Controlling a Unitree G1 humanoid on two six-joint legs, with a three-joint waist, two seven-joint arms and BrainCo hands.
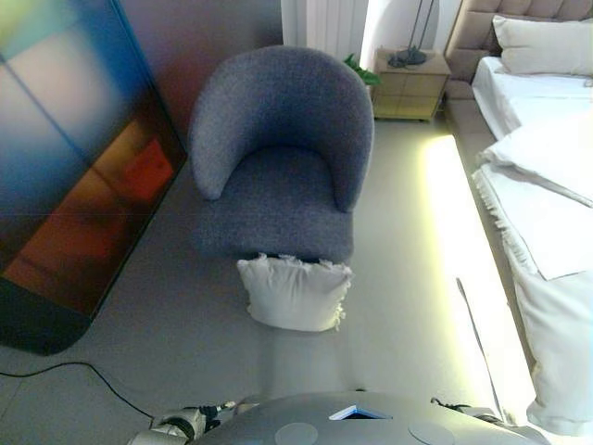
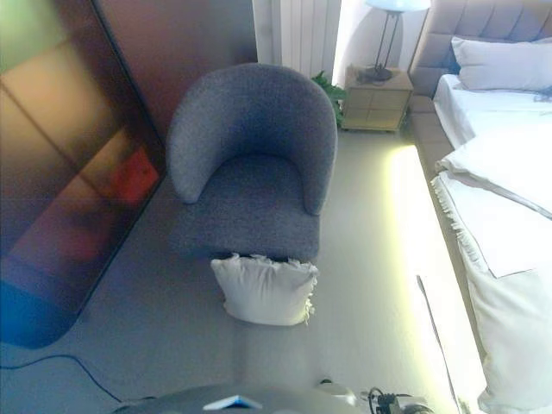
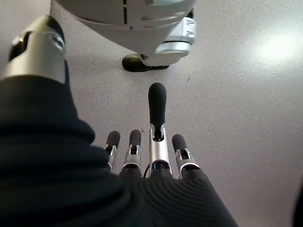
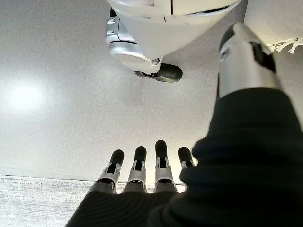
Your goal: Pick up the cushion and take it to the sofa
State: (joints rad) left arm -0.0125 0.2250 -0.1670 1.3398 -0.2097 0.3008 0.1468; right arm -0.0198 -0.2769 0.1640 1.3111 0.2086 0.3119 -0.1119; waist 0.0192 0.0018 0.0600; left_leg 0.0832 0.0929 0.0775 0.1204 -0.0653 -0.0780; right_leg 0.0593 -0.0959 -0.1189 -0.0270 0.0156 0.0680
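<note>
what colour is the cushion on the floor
White, with a frilled edge; the cushion leans against the grey armchair, clearest in the left eye view.

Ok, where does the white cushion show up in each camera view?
Left eye view: cushion on the floor, low centre, against the front of the grey armchair.
Right eye view: cushion low centre, same armchair behind it.
Left wrist view: partly in it, top left corner.
Right wrist view: partly in it, top right corner.

light: dim, bluish | glare: bright strip on floor [image 1: 445, 213] beside bed [image 1: 547, 185] | focus: soft
</note>
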